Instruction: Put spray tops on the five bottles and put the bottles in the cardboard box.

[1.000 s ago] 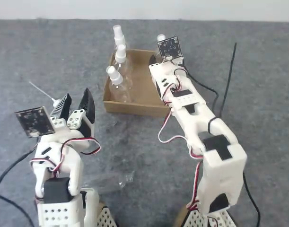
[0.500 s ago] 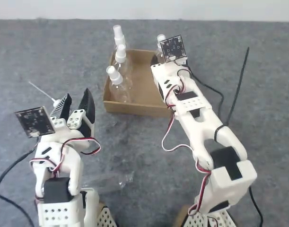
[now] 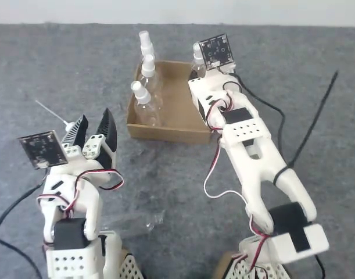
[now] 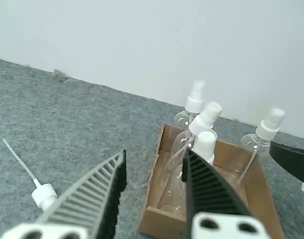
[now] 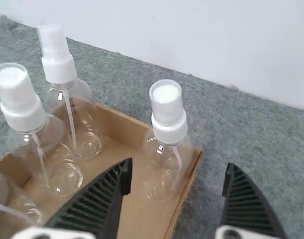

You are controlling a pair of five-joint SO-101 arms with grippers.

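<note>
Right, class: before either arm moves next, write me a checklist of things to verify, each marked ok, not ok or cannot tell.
1. Four capped bottles upright in the cardboard box: ok.
2. Right gripper open above the box: ok.
3. Left gripper open: ok.
4. Last spray top fitted: not ok, it lies loose on the carpet.
5. Fifth bottle located: cannot tell; something clear lies by the left arm's base.

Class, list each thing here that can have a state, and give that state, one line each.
Left gripper: open, empty.
Right gripper: open, empty.
Cardboard box: open-topped, holding four bottles.
Four bottles: upright, spray tops fitted.
Loose spray top: lying on the table, not on a bottle.
</note>
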